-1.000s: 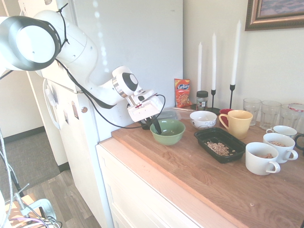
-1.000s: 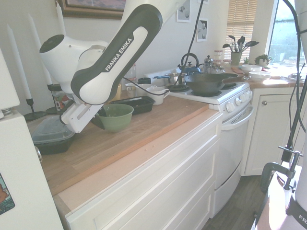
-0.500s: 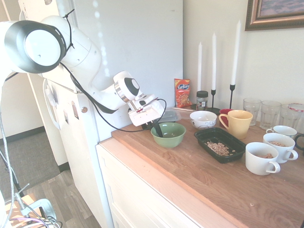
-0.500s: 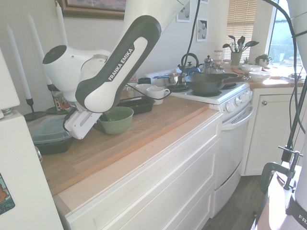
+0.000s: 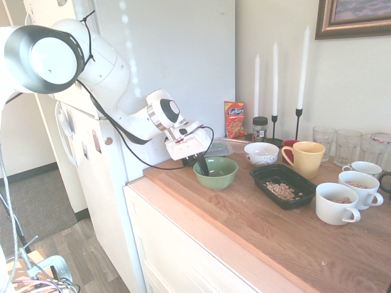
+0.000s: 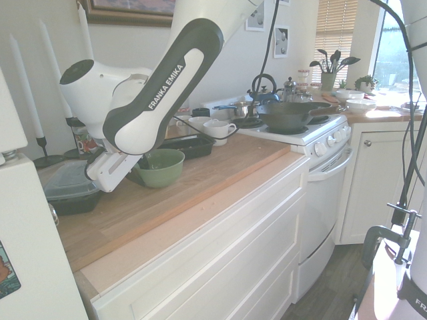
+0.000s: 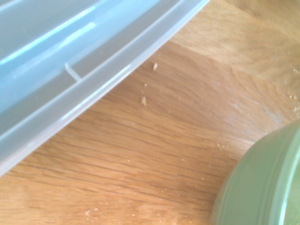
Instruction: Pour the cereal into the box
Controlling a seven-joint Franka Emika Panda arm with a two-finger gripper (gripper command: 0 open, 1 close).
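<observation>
The cereal (image 5: 281, 191) lies as a small tan heap inside the box (image 5: 303, 198), a shallow black tray on the wooden counter right of centre. The second exterior view shows the box (image 6: 184, 145) behind the green bowl. A round green bowl (image 5: 215, 172) stands upright on the counter left of the box and looks empty. My gripper (image 5: 200, 163) is at the bowl's far-left rim, reaching down over it. In the second exterior view the gripper (image 6: 137, 172) sits at the edge of the bowl (image 6: 159, 167). The wrist view shows the bowl's outer wall (image 7: 262, 187).
A black container with a clear lid (image 6: 67, 187) stands right behind the gripper. Past the box are a yellow mug (image 5: 303, 159), a white bowl (image 5: 261, 153), white cups (image 5: 336, 204) and glasses (image 5: 348, 145). Candles (image 5: 274, 85), a jar (image 5: 260, 129) and a snack packet (image 5: 234, 119) line the wall.
The green bowl has come down slightly and now rests level on the counter. My wrist shifted a little with it, then stayed almost still over the last half second.
</observation>
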